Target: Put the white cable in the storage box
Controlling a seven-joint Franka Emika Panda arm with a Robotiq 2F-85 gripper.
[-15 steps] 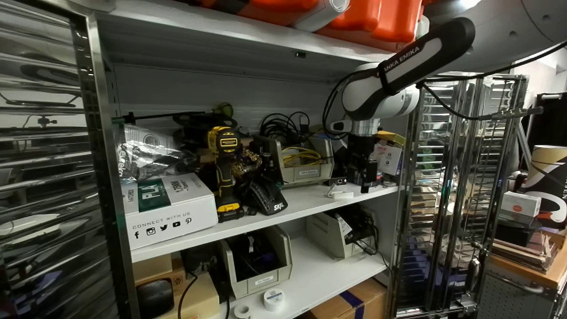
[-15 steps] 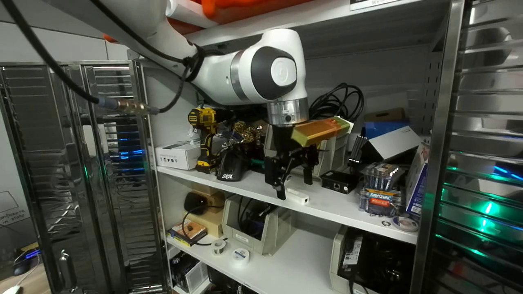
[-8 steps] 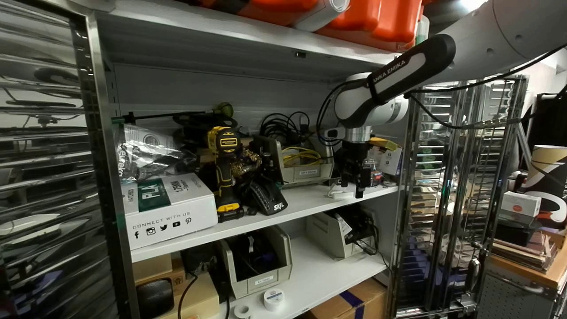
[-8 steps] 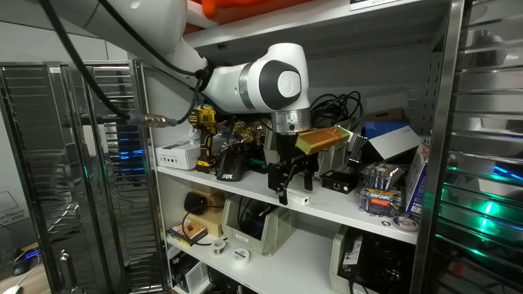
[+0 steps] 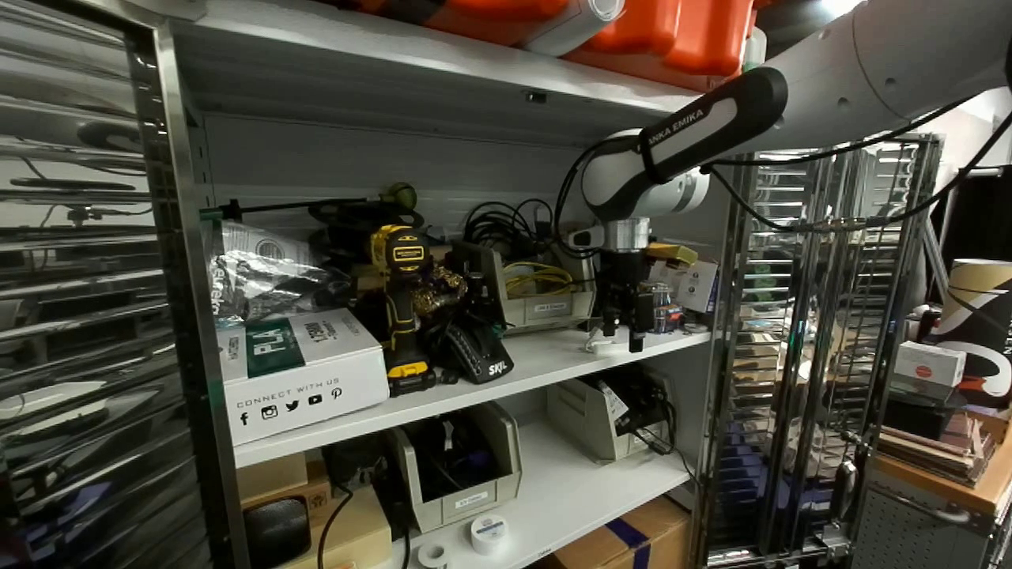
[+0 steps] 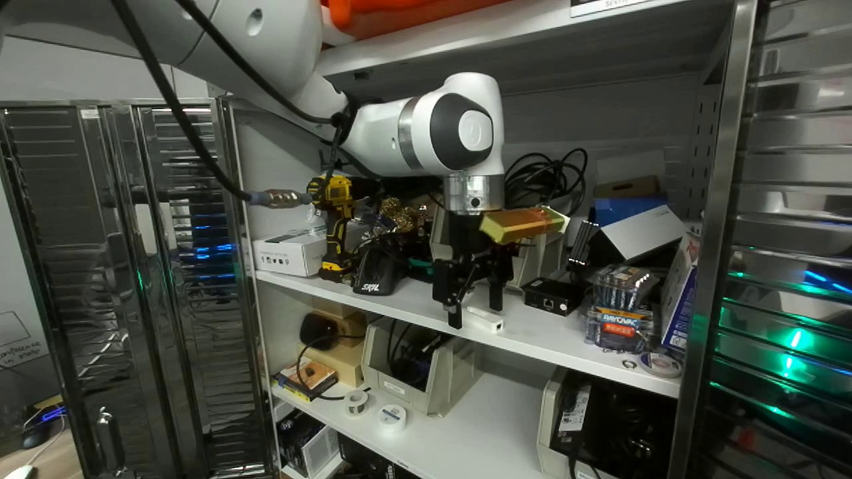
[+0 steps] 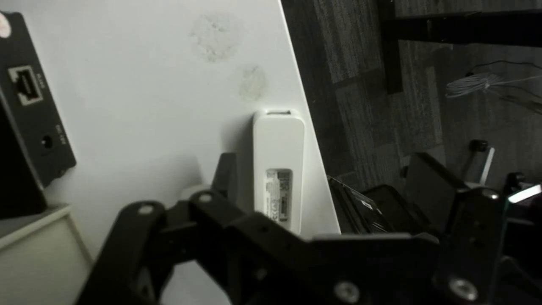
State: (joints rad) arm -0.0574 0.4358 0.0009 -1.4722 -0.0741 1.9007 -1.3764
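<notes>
On the surface [image 6: 538, 330] sit a black network box [image 7: 37, 114] and battery packs [image 6: 619, 324], the pincer [image 6: 475, 317] spread over a slim white adapter [image 7: 279, 146], labelled side up!

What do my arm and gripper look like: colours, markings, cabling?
The rounded arm is white; its dark panel carries partly covered lettering, ANKA EMIKA readable. Below a silver collar is the black, jointed gripper with bright screw heads. A black cable with a metal connector runs beside the arm.
</notes>
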